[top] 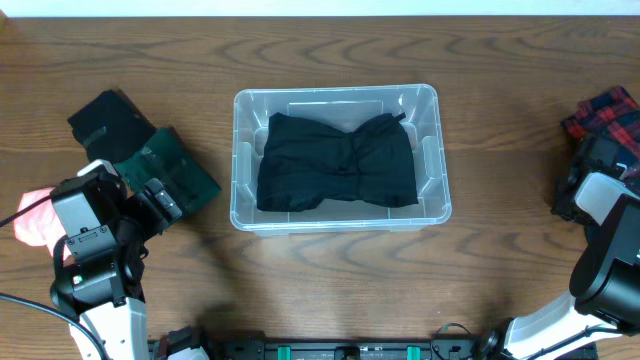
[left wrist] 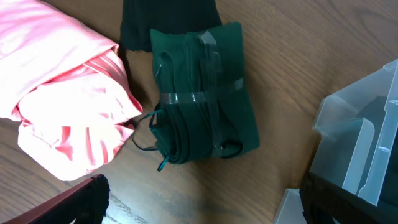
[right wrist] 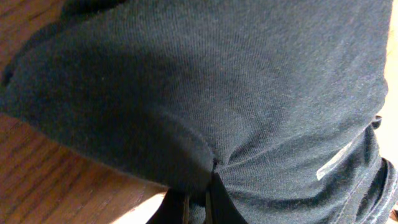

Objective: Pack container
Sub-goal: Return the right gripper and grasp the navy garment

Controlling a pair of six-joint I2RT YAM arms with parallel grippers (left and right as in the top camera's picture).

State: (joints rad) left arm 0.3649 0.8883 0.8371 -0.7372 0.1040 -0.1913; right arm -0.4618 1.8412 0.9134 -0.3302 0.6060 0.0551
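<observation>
Left arm [top: 85, 225], right arm [top: 612, 240]: white shells, black joints.

A dark green bundle [left wrist: 202, 93], banded with clear tape [left wrist: 199, 96], lies on the desk [left wrist: 286, 68]. Pink cloth [left wrist: 62, 93] sits just left of it; the container [left wrist: 367, 149] stands right.

Overhead, close left wrist: shared container [top: 336, 91]

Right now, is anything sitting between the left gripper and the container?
Only the green taped bundle, lying just beside the left gripper on the container's left. Between bundle and container wall, bare table. A black garment already lies inside. The right gripper pinches dark fabric elsewhere.
</observation>
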